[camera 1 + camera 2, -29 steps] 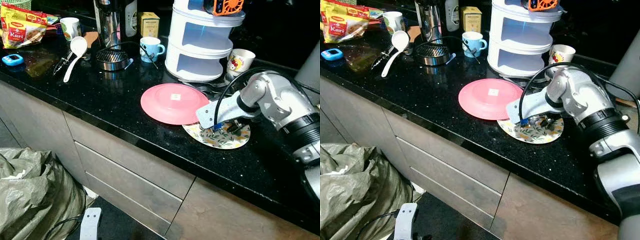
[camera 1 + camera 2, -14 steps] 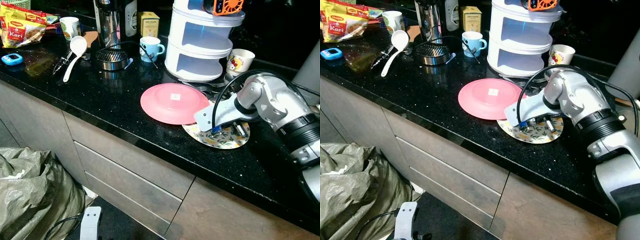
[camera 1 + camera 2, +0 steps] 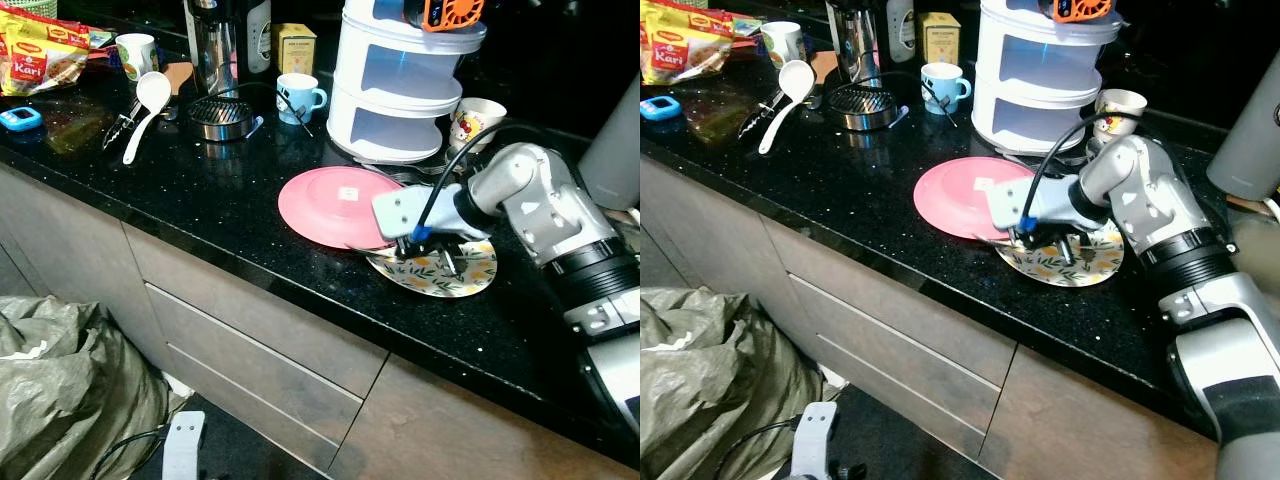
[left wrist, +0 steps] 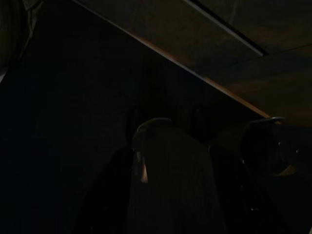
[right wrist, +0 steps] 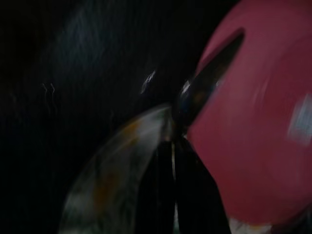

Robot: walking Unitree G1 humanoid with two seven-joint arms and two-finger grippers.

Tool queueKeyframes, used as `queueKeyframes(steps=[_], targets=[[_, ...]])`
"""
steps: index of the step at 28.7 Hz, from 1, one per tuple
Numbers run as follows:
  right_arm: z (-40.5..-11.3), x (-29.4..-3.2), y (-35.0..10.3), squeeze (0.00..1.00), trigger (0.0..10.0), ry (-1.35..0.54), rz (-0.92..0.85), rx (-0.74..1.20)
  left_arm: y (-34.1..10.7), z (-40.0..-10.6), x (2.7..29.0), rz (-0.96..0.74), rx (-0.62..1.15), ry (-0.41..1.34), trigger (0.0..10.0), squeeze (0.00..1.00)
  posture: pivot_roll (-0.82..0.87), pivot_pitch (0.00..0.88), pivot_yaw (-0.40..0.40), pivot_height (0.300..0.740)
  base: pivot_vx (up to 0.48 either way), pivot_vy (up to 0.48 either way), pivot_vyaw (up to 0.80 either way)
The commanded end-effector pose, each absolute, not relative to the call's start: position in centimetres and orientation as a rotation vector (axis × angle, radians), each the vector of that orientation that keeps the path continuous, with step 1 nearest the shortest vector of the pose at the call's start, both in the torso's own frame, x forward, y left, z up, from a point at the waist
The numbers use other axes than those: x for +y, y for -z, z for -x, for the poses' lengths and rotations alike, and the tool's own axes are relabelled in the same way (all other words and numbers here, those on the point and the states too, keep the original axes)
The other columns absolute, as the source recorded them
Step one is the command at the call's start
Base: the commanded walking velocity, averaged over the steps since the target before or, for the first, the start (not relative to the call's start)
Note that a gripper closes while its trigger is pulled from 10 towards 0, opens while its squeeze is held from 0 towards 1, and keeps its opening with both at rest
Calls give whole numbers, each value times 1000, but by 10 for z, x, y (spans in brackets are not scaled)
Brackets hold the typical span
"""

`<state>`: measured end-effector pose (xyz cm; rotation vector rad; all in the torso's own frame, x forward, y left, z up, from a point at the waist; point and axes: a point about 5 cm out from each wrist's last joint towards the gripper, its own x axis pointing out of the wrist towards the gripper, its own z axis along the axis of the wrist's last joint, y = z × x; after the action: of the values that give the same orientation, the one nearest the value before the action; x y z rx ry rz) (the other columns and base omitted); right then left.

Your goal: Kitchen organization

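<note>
- Currently hovers at the seam of two plates: right gripper (image 3: 432, 258) just above them, fingers angled over the left rim of the floral plate (image 3: 455, 275), right where the pink plate (image 3: 335, 200) overlaps it.
- Cannot tell how wide those fingers stand or whether anything is pinched; too blurred in the right wrist view.
- Lies upside down, base up, near the middle of the counter, its right rim resting on the floral plate, its near rim close to the counter's front edge.
- Has no long axis, being round; tilts only slightly, high on the right.
- Could skid toward the near edge and drop if pushed instead of lifted, on so slick a stone top.
- Could drag the floral plate along if both rims get caught together.
- Could knock the white tiered rack (image 3: 400, 90) or the cartoon mug (image 3: 475, 122) just beyond on a far swing.
- Hangs idle in the dark: left gripper (image 4: 168, 204).
</note>
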<state>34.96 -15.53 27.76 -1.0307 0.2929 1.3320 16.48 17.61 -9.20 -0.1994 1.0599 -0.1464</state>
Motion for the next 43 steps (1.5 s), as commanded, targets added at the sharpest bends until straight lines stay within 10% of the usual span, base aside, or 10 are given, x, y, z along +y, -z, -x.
queueKeyframes(steps=[1,15,17,18,22,23,38,40,41,43], targets=[[-345,-155,-290,0,0,-1341,848,157,93,-163,174,207,1065,147,10000,0,12,30,-61,740,0,0,0],[-336,-158,-275,0,0,-1051,498,-86,94,-159,176,196,1076,155,10000,0,-2,40,-36,740,0,0,0],[-324,-148,-272,0,2863,-1126,490,-109,94,-158,177,196,1077,154,10000,0,-3,41,-34,740,0,0,0],[-321,-146,-271,0,10000,-1137,457,-113,94,-158,177,196,1078,154,10000,0,-6,41,-35,740,0,0,0],[-319,-135,-274,0,10000,-1135,255,-181,94,-159,178,195,1078,153,10000,0,-1,43,-38,740,0,0,0],[-320,-134,-274,196,10000,-1124,228,-186,94,-159,178,195,1077,152,10000,0,1,43,-38,740,0,0,0],[-274,-103,-302,0,10000,-1415,-182,-505,94,-160,178,195,1072,151,10000,0,-2,41,-37,740,0,0,0],[-262,-102,-302,0,9137,-1510,-264,-532,94,-160,178,196,1072,151,10000,0,0,41,-38,740,0,0,0],[-257,-101,-300,0,0,-1548,-291,-534,94,-160,178,197,1072,150,10000,0,0,41,-39,740,0,0,0],[-254,-99,-298,0,0,-1573,-318,-526,94,-160,178,197,1071,150,10000,0,0,41,-39,740,0,0,0]])
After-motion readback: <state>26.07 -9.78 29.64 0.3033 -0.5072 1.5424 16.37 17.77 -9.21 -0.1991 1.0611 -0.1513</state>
